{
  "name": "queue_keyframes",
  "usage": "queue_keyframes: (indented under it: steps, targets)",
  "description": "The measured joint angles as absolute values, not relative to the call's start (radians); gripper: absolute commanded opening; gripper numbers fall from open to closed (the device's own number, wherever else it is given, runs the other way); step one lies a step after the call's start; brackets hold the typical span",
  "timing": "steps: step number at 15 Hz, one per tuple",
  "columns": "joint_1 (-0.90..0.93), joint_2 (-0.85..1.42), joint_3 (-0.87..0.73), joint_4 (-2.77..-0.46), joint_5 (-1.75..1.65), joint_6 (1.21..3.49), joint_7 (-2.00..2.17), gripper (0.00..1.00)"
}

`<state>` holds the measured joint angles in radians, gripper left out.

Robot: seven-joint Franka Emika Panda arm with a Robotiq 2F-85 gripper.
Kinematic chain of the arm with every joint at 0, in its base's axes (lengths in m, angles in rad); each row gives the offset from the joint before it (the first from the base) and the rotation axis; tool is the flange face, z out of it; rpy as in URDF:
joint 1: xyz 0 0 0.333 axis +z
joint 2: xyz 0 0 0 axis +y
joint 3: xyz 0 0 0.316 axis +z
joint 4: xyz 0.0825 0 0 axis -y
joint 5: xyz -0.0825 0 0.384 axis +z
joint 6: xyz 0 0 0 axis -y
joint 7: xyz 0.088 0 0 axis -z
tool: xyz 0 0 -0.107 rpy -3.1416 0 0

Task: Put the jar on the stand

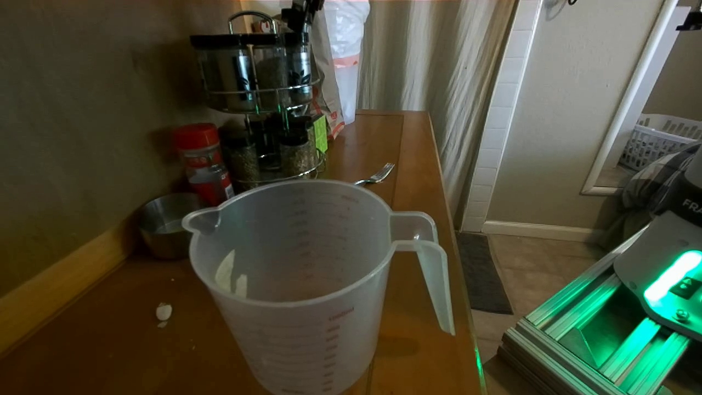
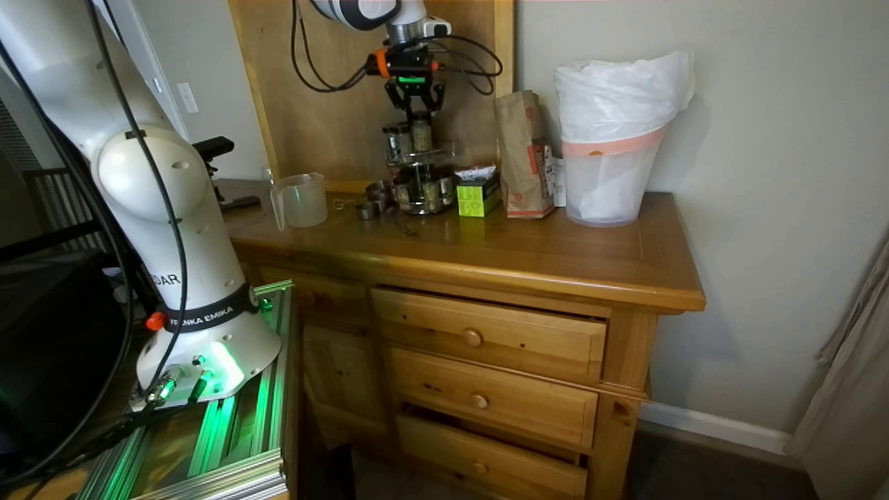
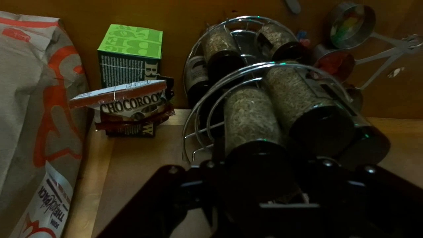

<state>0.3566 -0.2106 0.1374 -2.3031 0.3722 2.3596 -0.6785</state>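
In an exterior view the arm is seen standing on its base, which is lit by a green light. From the shoulder the upper arm is angled upward and cut off by the corner of the view. The wrist is shown near the top, well apart from the base, with black cables looped beside it. The gripper is pointed straight down beneath the wrist. In the wrist view its fingers are set partway apart, in a partly closed grip; their tips are mostly lost in shadow.
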Motion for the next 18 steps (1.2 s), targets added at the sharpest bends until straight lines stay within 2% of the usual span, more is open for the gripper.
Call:
queue_keyframes:
  steps: [1, 2, 3, 7, 14, 18]
  targets:
    - [0.356, -0.211, 0.137, -2.301, 0.372, 2.349, -0.680, 0.24]
    - [0.356, -0.211, 0.137, -2.300, 0.372, 2.341, -0.681, 0.63]
    - [0.356, -0.211, 0.137, -2.299, 0.373, 2.336, -0.682, 0.75]
    - [0.357, -0.211, 0.138, -2.299, 0.382, 2.313, -0.684, 0.99]
    - [0.360, -0.217, 0.143, -2.290, 0.403, 2.292, -0.688, 1.00]
    - [0.363, -0.304, 0.165, -2.270, 0.397, 2.215, -0.676, 1.00]
